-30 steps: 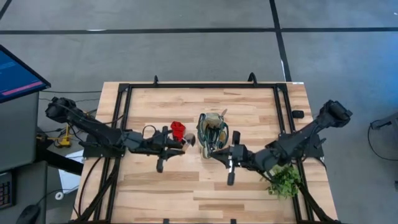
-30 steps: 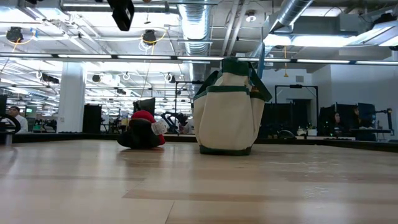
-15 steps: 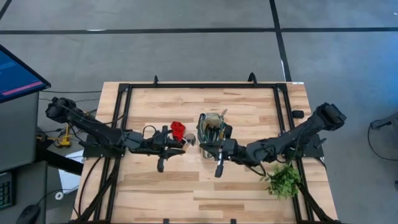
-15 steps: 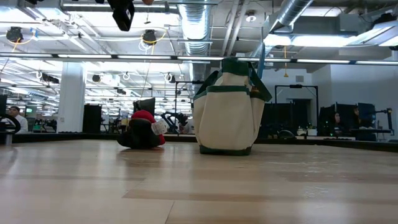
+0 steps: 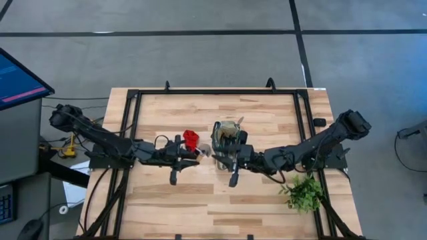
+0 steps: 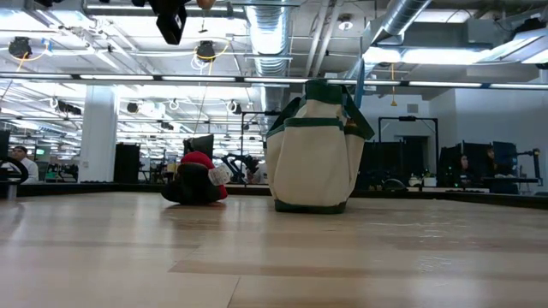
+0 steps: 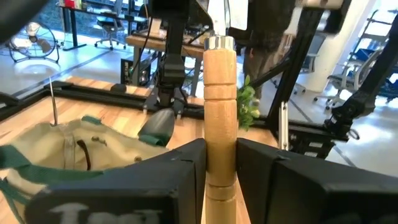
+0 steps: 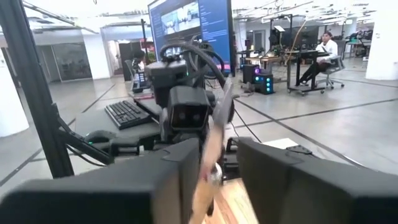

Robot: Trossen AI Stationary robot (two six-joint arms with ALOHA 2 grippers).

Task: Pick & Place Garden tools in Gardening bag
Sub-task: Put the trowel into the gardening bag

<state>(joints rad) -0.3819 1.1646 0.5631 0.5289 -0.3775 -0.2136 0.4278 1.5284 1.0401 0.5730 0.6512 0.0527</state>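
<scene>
Gripping a wooden-handled tool (image 7: 219, 118), the left gripper (image 5: 193, 153) holds beside the bag (image 5: 227, 141) mid-desk (image 5: 267, 113). The right gripper (image 5: 225, 157) is opening, empty, at the bag. Risk: the arms collide at the opening.

No text, label, brand or number can be read in any view.
</scene>
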